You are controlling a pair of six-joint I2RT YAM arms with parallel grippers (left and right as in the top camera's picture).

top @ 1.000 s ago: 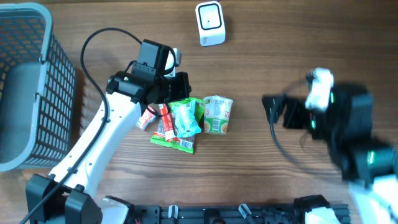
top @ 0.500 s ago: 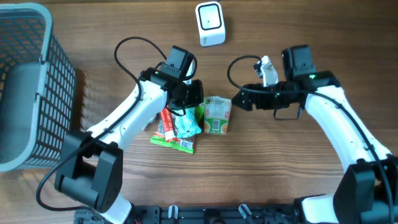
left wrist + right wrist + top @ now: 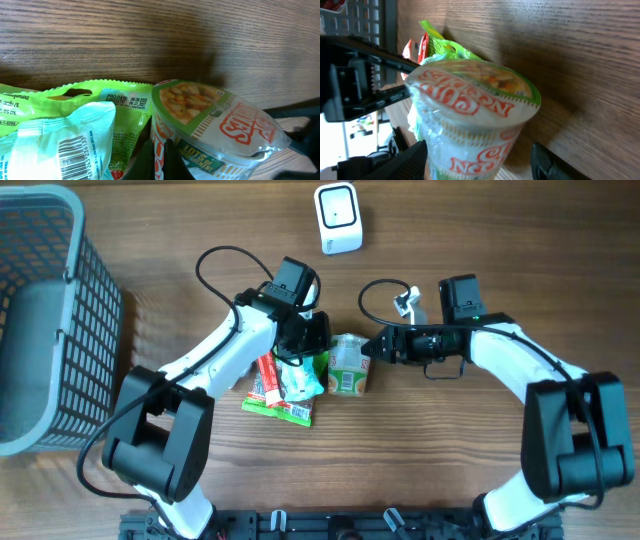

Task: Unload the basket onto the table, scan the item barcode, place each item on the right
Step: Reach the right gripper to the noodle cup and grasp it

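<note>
Table (image 3: 500, 260): bare wood, packets and cup clustered at its centre.
Basket (image 3: 95, 310): grey mesh, far left, well apart from the items.
Snack packets (image 3: 290, 385): small heap left of centre, soft and crinkly.
Noodle cup (image 3: 350, 363): on its side, just right of the heap, touching the green packet.
Scanner (image 3: 338, 218): white, far centre, apart from the cup.
Left gripper (image 3: 162, 160): fingers pressed together over the packets, gripping nothing visible.
Right gripper (image 3: 368, 350): fingers spread at the cup's right edge, not clamped.
Handling: likely light, thin-walled, crushable; film wrap looks slippery.
Hold: across the body below the rim, gently.
</note>
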